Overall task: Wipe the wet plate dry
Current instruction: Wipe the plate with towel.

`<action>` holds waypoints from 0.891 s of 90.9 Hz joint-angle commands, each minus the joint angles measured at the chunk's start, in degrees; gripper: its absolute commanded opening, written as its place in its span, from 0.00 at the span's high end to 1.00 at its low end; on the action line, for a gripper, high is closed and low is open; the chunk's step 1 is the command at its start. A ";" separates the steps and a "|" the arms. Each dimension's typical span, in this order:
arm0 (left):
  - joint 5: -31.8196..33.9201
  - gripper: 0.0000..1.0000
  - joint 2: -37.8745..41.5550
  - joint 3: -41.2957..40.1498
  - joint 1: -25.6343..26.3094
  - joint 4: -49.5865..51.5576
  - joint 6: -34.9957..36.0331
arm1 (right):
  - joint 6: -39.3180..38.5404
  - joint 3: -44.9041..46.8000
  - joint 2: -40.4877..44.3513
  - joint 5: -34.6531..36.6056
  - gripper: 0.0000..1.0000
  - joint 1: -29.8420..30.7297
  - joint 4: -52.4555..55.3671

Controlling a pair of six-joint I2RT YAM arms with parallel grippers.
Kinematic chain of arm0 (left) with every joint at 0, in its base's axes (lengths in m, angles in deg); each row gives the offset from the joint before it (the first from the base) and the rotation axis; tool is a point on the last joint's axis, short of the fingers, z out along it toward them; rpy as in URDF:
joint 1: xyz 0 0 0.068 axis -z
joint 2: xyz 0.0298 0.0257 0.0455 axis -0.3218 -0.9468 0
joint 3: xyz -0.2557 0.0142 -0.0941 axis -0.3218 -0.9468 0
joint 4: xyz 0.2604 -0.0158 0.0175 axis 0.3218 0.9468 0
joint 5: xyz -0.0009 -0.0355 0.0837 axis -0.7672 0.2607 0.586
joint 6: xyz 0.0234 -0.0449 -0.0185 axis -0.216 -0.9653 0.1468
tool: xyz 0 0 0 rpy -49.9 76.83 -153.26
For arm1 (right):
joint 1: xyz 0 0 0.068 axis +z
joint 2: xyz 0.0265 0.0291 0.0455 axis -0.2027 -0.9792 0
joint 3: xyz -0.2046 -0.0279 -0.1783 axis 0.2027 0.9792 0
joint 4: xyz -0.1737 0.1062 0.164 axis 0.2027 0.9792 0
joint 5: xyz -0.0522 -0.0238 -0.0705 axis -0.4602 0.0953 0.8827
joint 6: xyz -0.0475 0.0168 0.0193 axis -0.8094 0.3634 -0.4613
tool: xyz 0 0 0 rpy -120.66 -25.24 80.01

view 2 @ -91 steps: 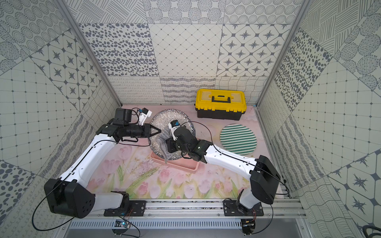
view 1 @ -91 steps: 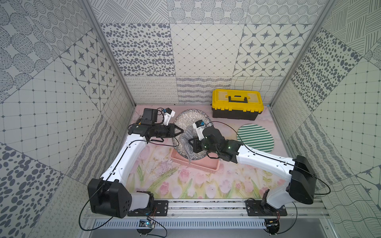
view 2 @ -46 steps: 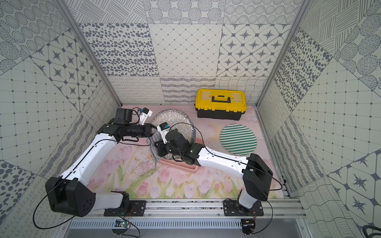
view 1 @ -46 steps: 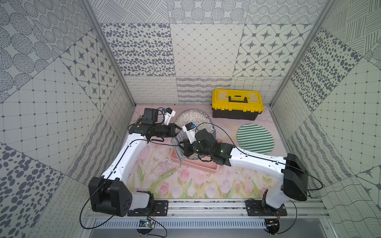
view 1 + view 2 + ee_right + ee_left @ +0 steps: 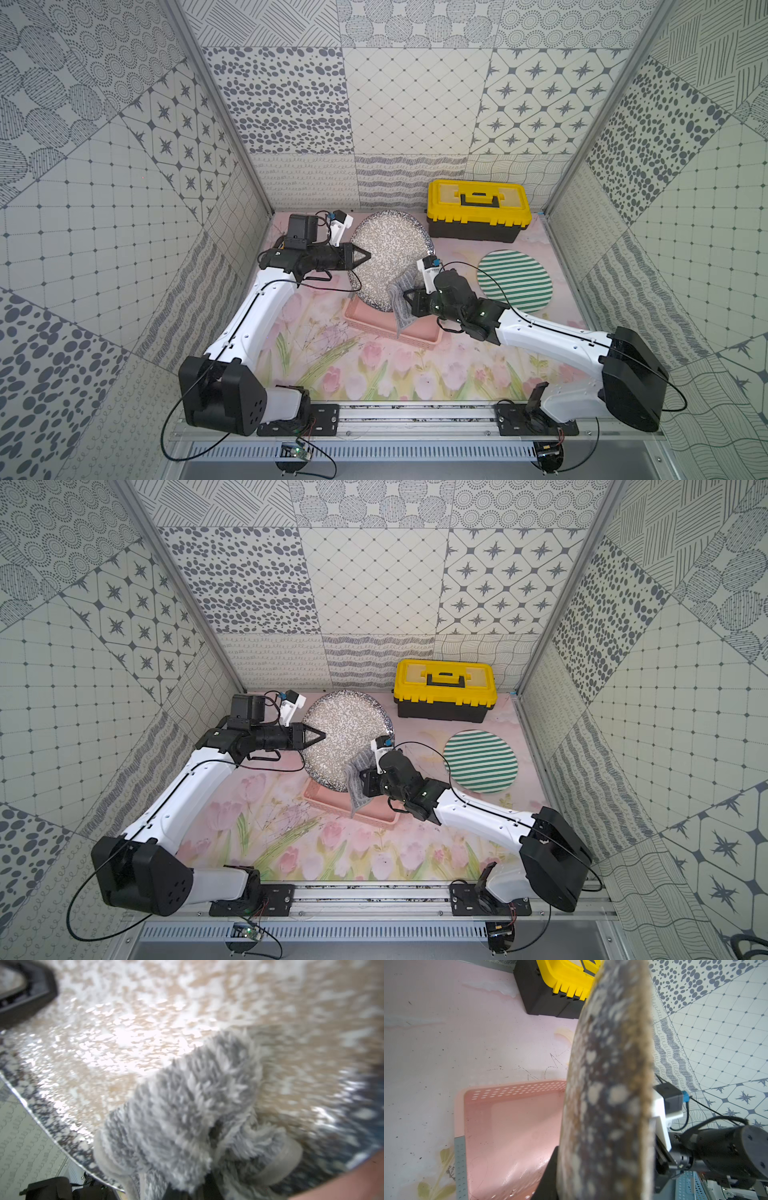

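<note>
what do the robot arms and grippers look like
The left arm and right arm have white shells with black joints and black shoulder housings, mounted on a silver rail. The left gripper and right gripper are black. Thin black cables loop along both, and each wrist carries a small white camera mount with a blue plug.

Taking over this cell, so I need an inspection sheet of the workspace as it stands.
Surface: floral mat, lightly soiled.
Job's things: speckled plate held on edge over pink tray; grey cloth against its face.
Clutter: yellow toolbox at the back, striped disc at the right.
Grippers: left gripper shut on plate rim; right gripper shut on cloth.
Cables: black leads loop loose at both arm bases.
Surroundings: patterned walls; rail in front.
</note>
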 commanded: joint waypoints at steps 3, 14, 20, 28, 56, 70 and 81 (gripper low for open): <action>-24.41 1.00 2.62 2.47 0.33 -11.43 -5.51 | 1.15 1.52 0.72 4.00 1.00 -6.12 6.49; -23.69 1.00 3.74 2.38 0.29 -7.56 -1.35 | 1.05 -1.11 2.13 2.79 1.00 -12.67 9.68; -23.05 1.00 4.40 2.32 0.29 -5.27 2.40 | 1.54 -2.46 3.04 0.88 1.00 -16.87 11.35; -22.31 1.00 5.16 2.16 0.29 0.33 7.73 | 1.64 -4.90 4.08 -3.54 1.00 -22.60 12.70; -21.79 1.00 6.32 1.84 2.02 12.53 24.55 | -6.50 -24.08 -1.62 -7.18 1.00 -29.35 21.96; -20.87 1.00 6.10 1.93 3.41 14.43 27.51 | -7.47 -33.65 -8.38 -13.29 1.00 -27.96 23.40; -20.49 1.00 5.68 2.28 4.21 15.36 29.26 | -10.26 -41.88 -13.15 -13.46 1.00 -23.43 25.76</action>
